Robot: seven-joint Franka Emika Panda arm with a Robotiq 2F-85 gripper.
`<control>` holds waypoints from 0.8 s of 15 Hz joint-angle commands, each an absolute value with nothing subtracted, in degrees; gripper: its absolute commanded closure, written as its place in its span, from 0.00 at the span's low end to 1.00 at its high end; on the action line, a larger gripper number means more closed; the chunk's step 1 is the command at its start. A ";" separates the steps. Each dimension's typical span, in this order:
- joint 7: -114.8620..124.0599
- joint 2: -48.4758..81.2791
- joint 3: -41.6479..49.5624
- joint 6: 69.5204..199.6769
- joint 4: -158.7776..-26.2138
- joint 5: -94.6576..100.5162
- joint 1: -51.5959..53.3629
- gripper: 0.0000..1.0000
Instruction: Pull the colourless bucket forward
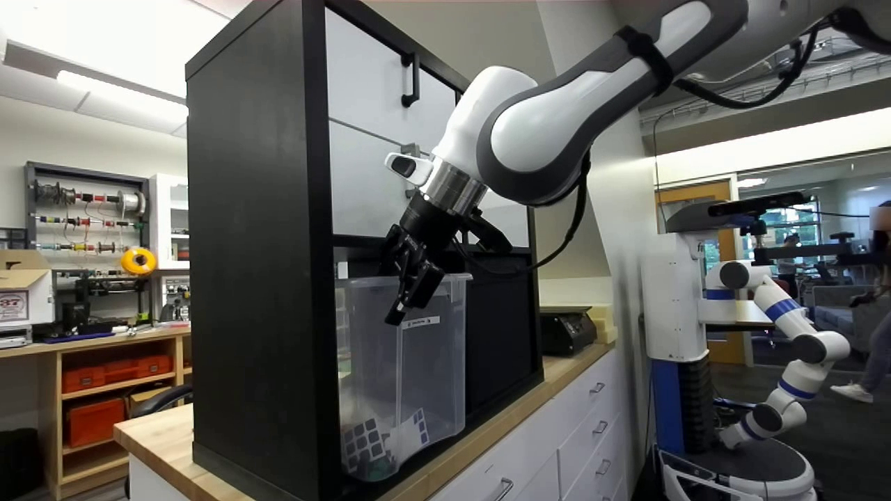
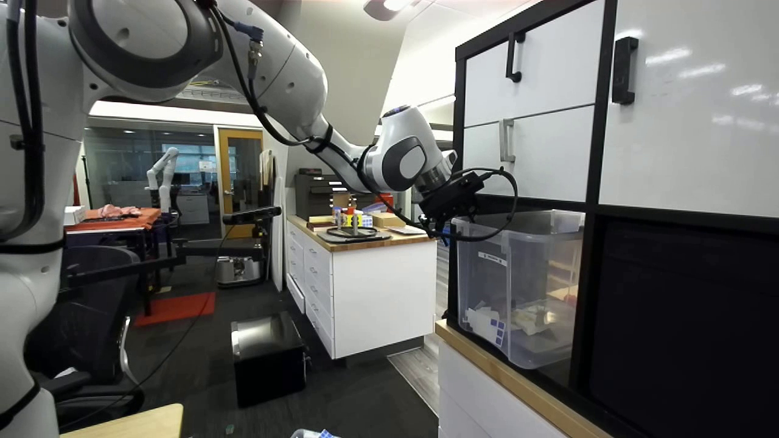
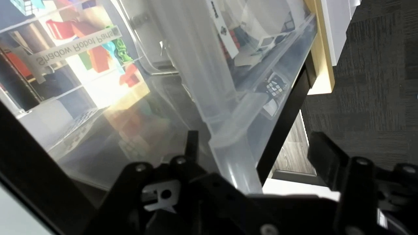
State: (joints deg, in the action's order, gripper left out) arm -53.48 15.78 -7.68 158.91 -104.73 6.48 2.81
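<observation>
Colourless bucket (image 1: 424,369), 1: see-through plastic, rectangular, upright in the lower compartment of the black shelf unit (image 1: 257,243), below the white panels (image 1: 372,56). Front wall near the compartment's front edge in both exterior views; whether exactly flush cannot be told. Contents include checkered pieces (image 1: 365,442) at the bottom.

Gripper (image 3: 256,148), 1: tilted over the top of the bucket, its 2 fingers well apart. In the wrist view the front rim runs between them, 1 finger on the inner side, 1 on the outer; contact cannot be told.

Progress, as judged: reach to the rim, done. Left: closing on the rim, then the pull itself. The bucket shows no clear overhang past the shelf front, so the task appears unfinished.
</observation>
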 commanded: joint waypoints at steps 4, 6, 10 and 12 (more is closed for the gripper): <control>-57.17 14.86 -8.72 158.51 -103.90 4.57 1.59 0.64; -58.08 13.81 -8.97 158.21 -104.52 4.01 1.33 0.77; -61.57 11.03 -10.32 157.50 -107.46 0.52 0.34 0.94; -63.91 9.59 -10.99 157.33 -109.45 -1.94 0.00 0.99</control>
